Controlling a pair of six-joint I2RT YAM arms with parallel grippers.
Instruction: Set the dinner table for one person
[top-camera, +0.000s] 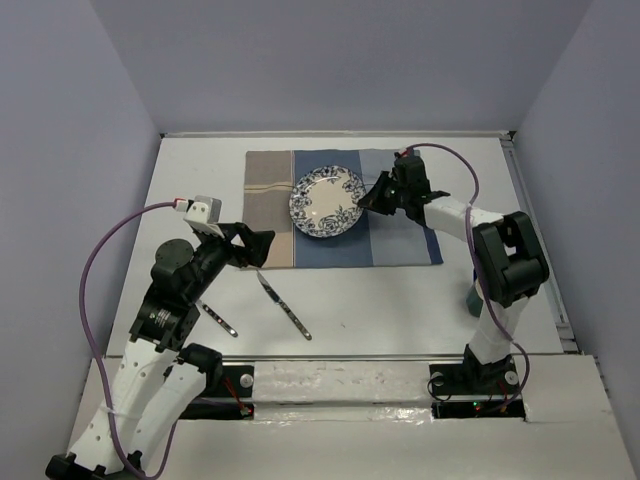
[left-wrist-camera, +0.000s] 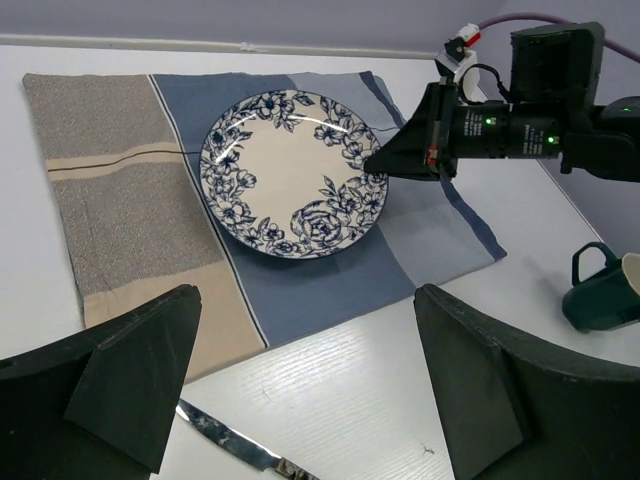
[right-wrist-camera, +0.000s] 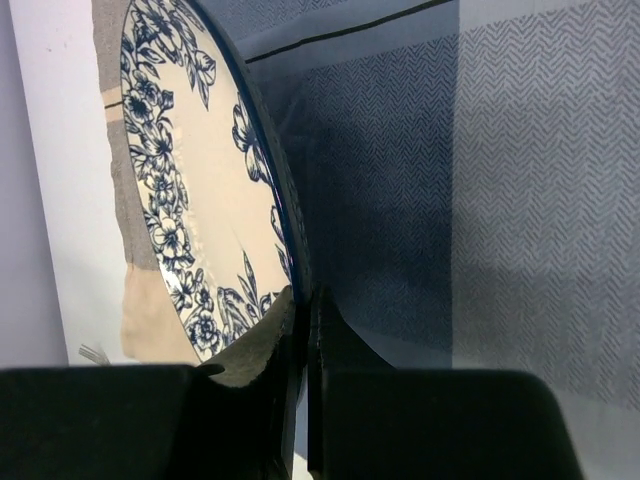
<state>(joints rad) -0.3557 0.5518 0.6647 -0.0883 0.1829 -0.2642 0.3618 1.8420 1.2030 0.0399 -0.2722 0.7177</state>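
White surface (top-camera: 400, 300): a matte tabletop by which everything is carried; both arm bases are bolted at its near edge.
Placemat (top-camera: 400, 240): a blue-and-beige striped cloth, laid flat on the far half of the surface.
Plate (top-camera: 325, 203): cream with a blue flower border, set on the middle of the placemat.
Right arm: raised steeply from its base and bent sharply at the elbow, with the forearm stretched far and leftward, low over the placemat.
Right fingers (top-camera: 375, 197): closed on the plate's right rim, which is seen pinched between them in the wrist view; whether that rim is lifted off the cloth cannot be told.
Left arm: leaned back from its base, the forearm reaching forward, the wrist turned rightward toward the placemat's near left corner.
Left fingers (top-camera: 258, 247): spread wide and held above the surface, with nothing between them.
Knife (top-camera: 283, 305): laid slanted on the bare surface, just near of the left fingers.
Second piece of cutlery (top-camera: 217, 318): laid beside the knife and partly hidden by the left arm; its kind cannot be told.
Mug (left-wrist-camera: 600, 290): dark green, stood on the surface to the right of the placemat, apart from it.
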